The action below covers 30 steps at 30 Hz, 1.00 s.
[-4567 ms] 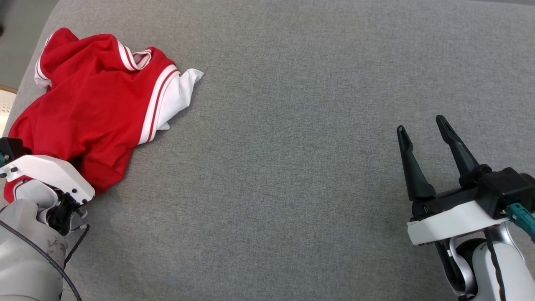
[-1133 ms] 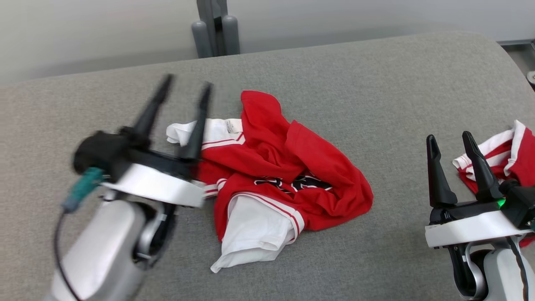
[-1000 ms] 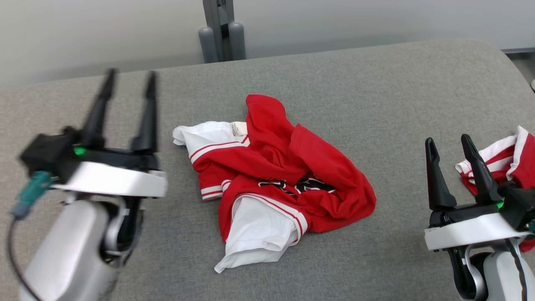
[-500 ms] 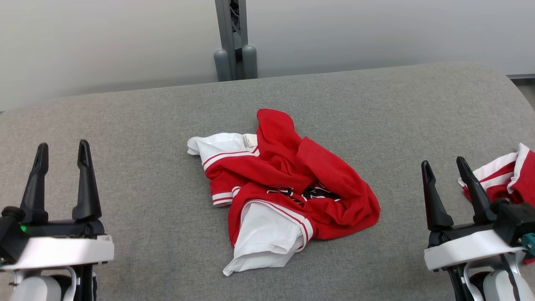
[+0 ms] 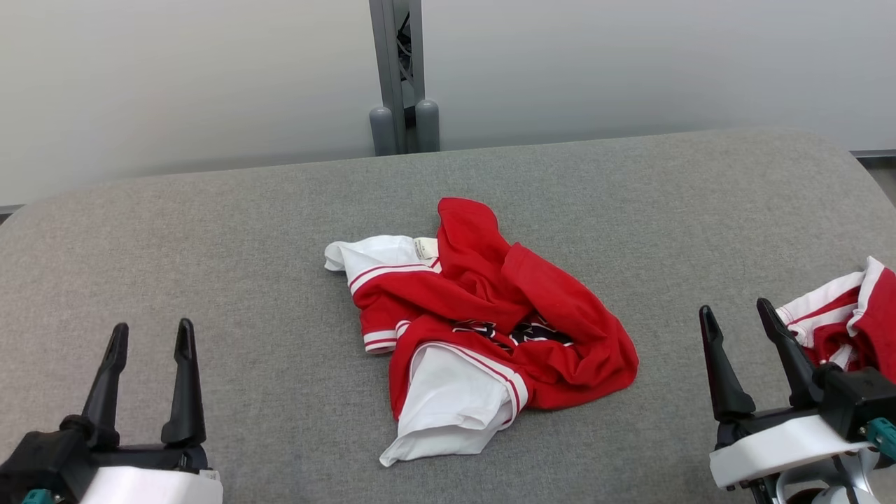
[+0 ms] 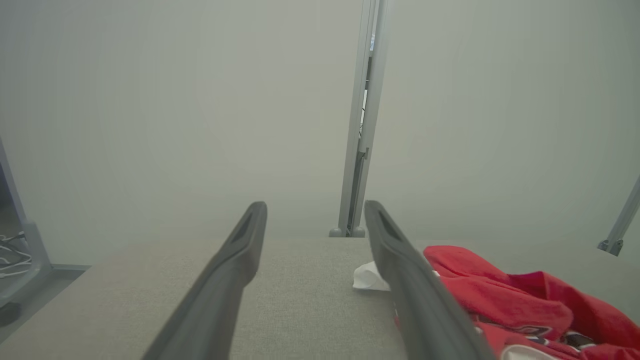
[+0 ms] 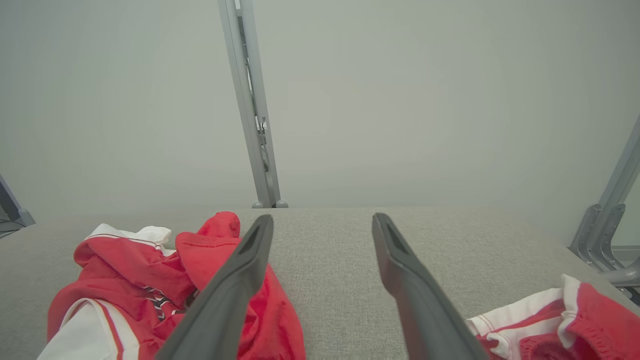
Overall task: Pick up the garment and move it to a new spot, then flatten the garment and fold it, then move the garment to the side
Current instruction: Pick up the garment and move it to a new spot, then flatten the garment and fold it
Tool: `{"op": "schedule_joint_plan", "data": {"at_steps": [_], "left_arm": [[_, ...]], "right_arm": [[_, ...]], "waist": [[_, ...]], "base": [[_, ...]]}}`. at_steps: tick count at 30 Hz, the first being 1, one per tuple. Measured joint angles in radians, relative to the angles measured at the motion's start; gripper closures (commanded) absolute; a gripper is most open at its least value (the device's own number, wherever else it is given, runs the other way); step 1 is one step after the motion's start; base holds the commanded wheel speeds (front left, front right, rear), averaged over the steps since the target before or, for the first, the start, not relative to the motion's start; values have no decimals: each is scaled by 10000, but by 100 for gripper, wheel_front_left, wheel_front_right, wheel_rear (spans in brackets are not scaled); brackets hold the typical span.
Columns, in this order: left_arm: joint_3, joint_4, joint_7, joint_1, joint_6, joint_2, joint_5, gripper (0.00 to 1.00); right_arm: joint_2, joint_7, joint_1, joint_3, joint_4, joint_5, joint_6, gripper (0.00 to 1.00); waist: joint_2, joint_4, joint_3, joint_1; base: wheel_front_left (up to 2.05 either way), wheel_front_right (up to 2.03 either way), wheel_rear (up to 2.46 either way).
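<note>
A grey metal post (image 5: 396, 63) stands behind the grey padded table (image 5: 210, 231).

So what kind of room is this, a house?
Probably a robot test room, not a home: a wide grey padded table, bare pale wall panels with a metal post, and two crumpled red-and-white garments.

The head camera looks forward and down from above onto the grey table (image 5: 210, 231), facing a pale wall (image 5: 630, 63). Both wrist cameras sit low, close over the tabletop, looking level along their own jaws toward that wall. All 3 views share the crumpled red garment (image 5: 490, 301) and grey post (image 5: 397, 63).
</note>
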Motion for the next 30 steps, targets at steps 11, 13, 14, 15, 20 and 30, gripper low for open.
{"op": "schedule_joint_plan", "data": {"at_steps": [11,13,14,15,20,30], "left_arm": [[-320,109,351,249,79,12,59,0],[-339,111,391,249,79,44,59,0],[-345,102,395,248,79,65,61,0],[-366,96,422,247,79,81,63,0],[-437,73,433,158,79,77,84,0],[-662,123,418,-55,42,42,98,0]], "right_arm": [[2,123,369,-38,-244,15,0,0],[-2,150,401,-48,-280,23,0,0],[-2,167,407,-54,-307,23,0,0],[-2,167,407,-61,-330,23,0,0],[0,180,384,-38,-380,17,0,0],[-6,485,-132,497,33,-336,0,0]], "waist": [[0,-33,-237,0],[0,-24,-268,0],[0,-18,-254,0],[0,-11,-228,0],[0,40,-109,0],[0,540,-61,0]], "base": [[0,0,0],[0,0,0],[0,0,0],[0,0,0],[0,0,0],[0,0,0]]}}
